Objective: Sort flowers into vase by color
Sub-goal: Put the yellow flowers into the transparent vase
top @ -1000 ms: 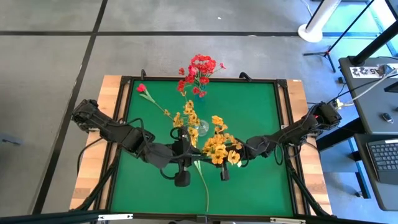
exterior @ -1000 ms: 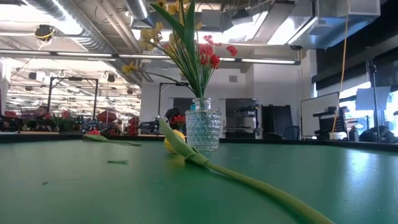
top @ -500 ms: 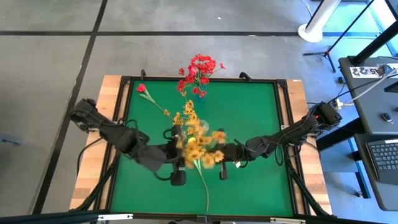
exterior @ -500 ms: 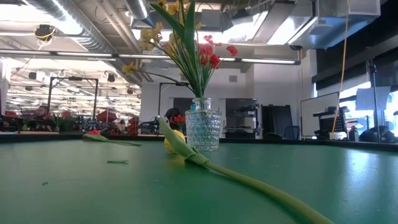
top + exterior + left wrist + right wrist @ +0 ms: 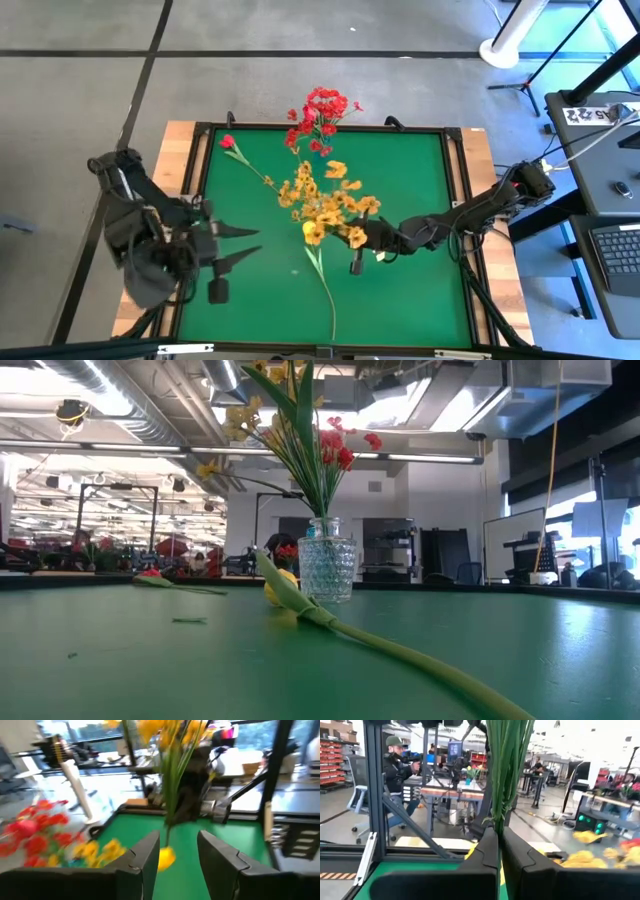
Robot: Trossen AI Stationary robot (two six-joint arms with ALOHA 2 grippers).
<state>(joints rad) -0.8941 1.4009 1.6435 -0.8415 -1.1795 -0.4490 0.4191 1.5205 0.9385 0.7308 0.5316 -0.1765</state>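
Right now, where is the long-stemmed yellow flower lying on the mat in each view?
High view: lying flower, centre, stem reaching the picture's bottom edge.
Low view: foreground, stem running right.
Left wrist view: only its bloom, centre.
Right wrist view: cannot tell.
Shared landmark: red spray, also in the low view.

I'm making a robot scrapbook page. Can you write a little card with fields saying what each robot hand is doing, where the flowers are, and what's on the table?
right gripper: shut on the yellow spray's green stems, above the middle of the table
left gripper: open, empty, at the table's left edge
vase: clear glass, holding red and yellow sprays
red spray: at the table's far side
single red flower: lying on the mat, far left
single yellow flower: lying on the mat, long stem toward the near edge
table: green mat, wooden border
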